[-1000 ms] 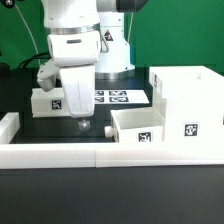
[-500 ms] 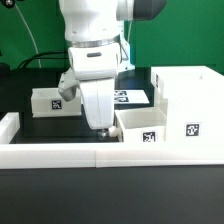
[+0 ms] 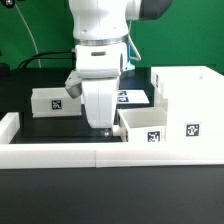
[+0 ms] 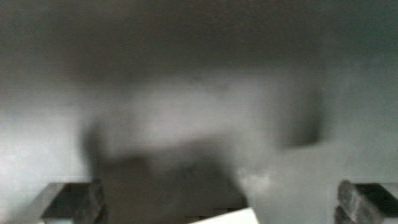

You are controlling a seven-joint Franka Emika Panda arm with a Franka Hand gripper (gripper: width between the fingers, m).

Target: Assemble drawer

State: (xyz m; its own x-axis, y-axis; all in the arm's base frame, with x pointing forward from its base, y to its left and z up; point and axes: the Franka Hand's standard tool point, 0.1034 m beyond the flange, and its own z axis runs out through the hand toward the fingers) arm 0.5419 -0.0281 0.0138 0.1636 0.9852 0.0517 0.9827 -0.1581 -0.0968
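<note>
The end effector hung low over the black worktop, just beside the small white plastic open-top tray, which stood near the tall white boxy case. Pushing that tray into the case seemed to be the step in hand, and the next move called for pushing it further in. Even with the wrist view blurred, I could tell that the end effector stood open. Only square black-and-white tags showed, with no legible writing.
</note>
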